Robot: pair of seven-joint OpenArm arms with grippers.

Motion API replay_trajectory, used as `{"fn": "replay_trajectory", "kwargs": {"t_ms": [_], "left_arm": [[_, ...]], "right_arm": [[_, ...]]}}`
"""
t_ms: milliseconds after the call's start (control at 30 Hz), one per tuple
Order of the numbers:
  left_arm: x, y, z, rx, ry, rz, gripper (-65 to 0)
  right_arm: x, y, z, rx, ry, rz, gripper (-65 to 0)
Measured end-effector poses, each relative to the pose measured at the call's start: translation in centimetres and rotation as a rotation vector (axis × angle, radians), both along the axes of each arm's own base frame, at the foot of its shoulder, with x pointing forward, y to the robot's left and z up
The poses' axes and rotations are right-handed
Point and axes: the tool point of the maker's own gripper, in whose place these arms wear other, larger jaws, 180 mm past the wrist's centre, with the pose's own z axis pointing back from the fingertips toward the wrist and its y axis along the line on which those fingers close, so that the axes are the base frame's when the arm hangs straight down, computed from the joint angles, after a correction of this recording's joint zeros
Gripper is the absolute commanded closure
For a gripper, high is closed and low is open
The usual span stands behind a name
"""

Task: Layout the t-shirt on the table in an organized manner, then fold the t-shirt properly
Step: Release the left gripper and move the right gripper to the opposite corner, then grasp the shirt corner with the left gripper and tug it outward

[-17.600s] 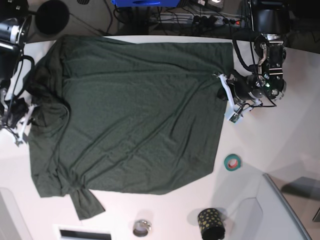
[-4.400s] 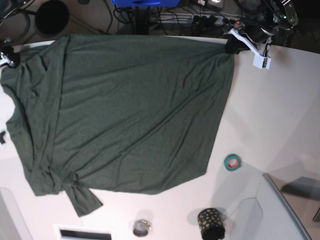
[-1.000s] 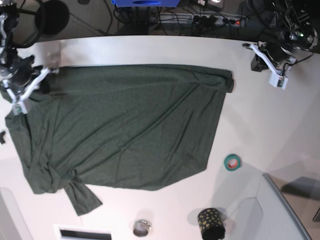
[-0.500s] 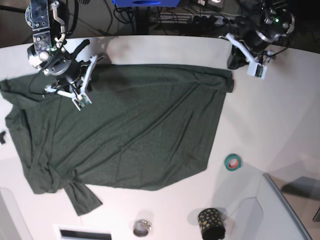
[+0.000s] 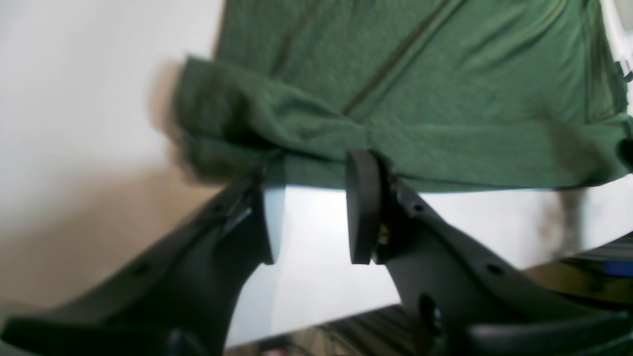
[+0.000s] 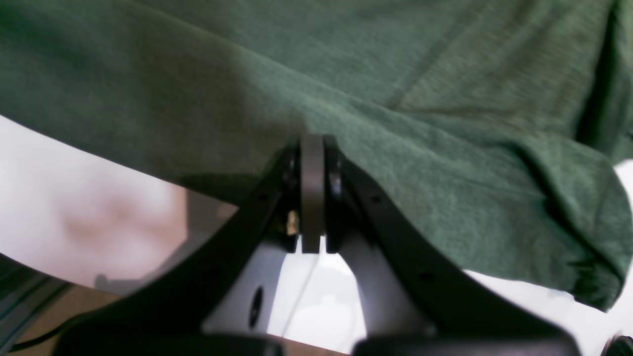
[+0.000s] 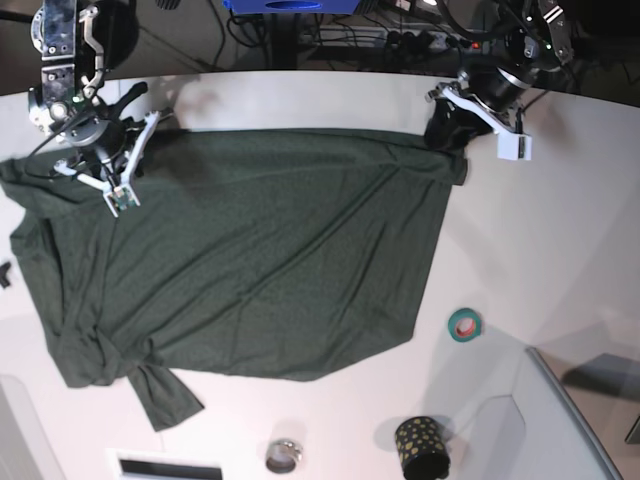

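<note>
Left tool (image 5: pixel 311 207) now closer, at t-shirt (image 7: pixel 260 260) corner.

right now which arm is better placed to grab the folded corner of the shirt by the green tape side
The left arm. Its tool is open and sits right at that bunched corner of the t-shirt in the base view. The right tool is shut, far across at the sleeve end.

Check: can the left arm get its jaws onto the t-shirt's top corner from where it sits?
Probably yes. The left gripper has its jaws apart, right at the bunched hem of the t-shirt, with only bare table around it. Nothing blocks the way.
</note>
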Motion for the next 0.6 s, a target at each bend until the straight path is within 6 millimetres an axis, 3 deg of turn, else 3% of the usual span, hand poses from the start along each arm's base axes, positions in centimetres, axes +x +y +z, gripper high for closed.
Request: {"fn": "replay_trajectory", "kwargs": {"t_ms": [233,467,600], "left_arm": [[-0.5,-0.6,-0.5,-0.191,-0.006,0.125,-20.6],[-1.0,2.4,-0.5,-0.184,-0.014,0.244,-20.6],[0.2,1.9,-0.3,-0.201,-0.038,0.239,-19.3]], "right_arm": [[-0.3,-2.8,0.2,-0.069,0.008,-0.002,-0.2],[-0.3,-2.8,0.2,-0.066,0.007,-0.003,-0.2],[-0.3,-2.8,0.2,-0.066,0.007,-0.003,-0.2]]}}
